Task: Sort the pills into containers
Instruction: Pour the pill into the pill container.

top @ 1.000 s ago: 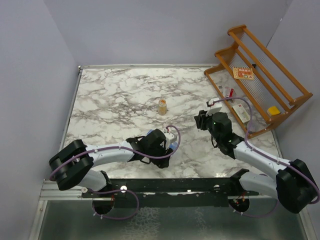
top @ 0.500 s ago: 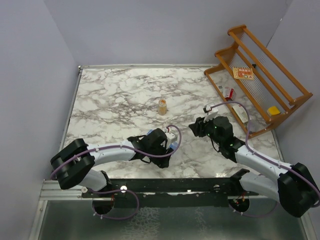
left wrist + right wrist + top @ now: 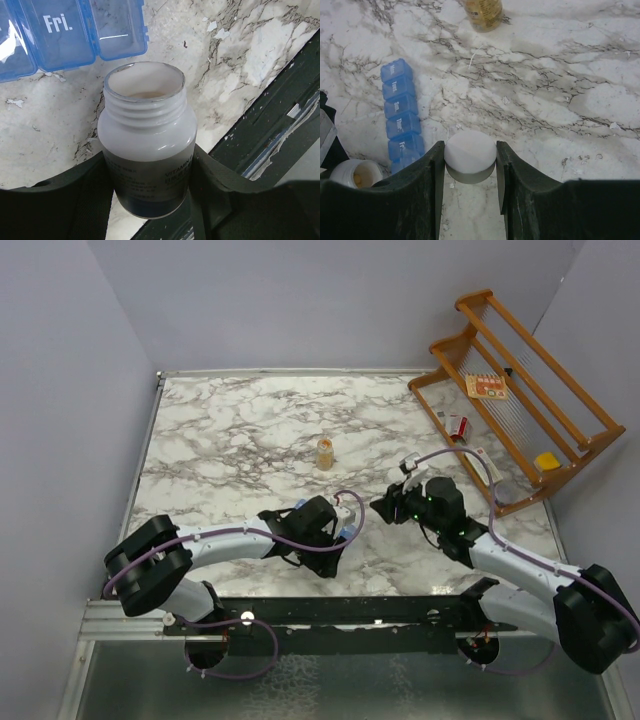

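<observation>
Over the last second the right arm has swung left, away from the wooden rack (image 3: 520, 410) and toward the left arm, which has hardly shifted. The right gripper (image 3: 470, 169) pinches a white cap (image 3: 470, 150) between its two fingers. The left gripper (image 3: 150, 175) is clamped around a bottle (image 3: 147, 135), which is uncapped, with a yellowish pill (image 3: 356, 177) showing inside. The containers (image 3: 402, 117), a blue strip marked with weekdays, lie flat on the marble table (image 3: 230, 430). They are just beyond the bottle's mouth and just left of the right gripper's fingers, touching neither. The strip's far end points to the left of the amber bottle (image 3: 483, 12).
</observation>
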You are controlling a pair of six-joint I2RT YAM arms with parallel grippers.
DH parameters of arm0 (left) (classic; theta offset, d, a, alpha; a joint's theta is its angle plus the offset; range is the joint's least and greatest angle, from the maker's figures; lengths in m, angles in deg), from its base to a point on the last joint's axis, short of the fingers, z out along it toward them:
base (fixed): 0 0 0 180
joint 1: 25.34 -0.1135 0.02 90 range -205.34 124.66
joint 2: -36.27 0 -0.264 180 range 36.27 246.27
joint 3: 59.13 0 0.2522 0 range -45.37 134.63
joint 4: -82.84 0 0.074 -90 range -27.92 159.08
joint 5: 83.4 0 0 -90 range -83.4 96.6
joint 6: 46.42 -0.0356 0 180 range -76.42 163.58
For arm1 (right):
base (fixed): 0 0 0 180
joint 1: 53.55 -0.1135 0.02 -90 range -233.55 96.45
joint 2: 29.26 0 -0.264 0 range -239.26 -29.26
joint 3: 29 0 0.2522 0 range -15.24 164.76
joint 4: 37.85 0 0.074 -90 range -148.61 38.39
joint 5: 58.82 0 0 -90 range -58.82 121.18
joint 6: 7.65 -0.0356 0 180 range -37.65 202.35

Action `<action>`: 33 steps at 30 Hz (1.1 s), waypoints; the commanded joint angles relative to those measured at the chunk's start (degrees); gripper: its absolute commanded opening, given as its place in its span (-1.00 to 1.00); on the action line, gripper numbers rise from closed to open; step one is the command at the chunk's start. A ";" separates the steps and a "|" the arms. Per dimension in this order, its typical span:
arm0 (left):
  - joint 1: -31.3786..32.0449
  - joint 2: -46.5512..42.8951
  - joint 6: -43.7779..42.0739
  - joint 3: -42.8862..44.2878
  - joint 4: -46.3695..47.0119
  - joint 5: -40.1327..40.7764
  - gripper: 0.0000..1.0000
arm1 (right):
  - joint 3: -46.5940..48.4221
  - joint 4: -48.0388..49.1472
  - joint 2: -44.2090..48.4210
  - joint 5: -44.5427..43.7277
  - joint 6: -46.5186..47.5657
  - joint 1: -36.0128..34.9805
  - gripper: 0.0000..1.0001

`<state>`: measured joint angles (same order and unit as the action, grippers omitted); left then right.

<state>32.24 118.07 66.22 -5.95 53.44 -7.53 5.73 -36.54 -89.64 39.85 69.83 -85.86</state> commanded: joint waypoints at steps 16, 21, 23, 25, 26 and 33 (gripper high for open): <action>0.48 4.18 3.47 1.47 -7.57 -0.12 -1.00 | 1.55 -2.36 -4.34 3.48 -0.72 -2.79 -0.98; 0.51 5.39 3.82 2.79 -8.04 -0.77 -1.00 | 2.36 -2.25 -6.55 5.49 0.10 -3.95 -0.98; 0.56 5.79 4.33 3.02 -8.01 -1.32 -1.00 | 2.85 -2.40 -7.52 5.24 0.49 -4.73 -0.98; 0.49 6.08 4.84 3.21 -8.19 -1.78 -1.00 | 2.98 -2.33 -7.81 5.22 0.76 -5.35 -0.98; 0.49 6.28 5.07 3.33 -8.44 -1.92 -1.00 | 3.01 -2.33 -7.90 5.26 0.76 -5.46 -0.98; 0.44 7.10 5.68 4.77 -9.92 -2.13 -1.00 | 2.63 -2.07 -7.56 5.22 0.95 -5.74 -0.98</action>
<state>32.27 122.69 71.22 -0.81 48.59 -9.06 7.11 -38.40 -97.31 44.06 70.16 -91.24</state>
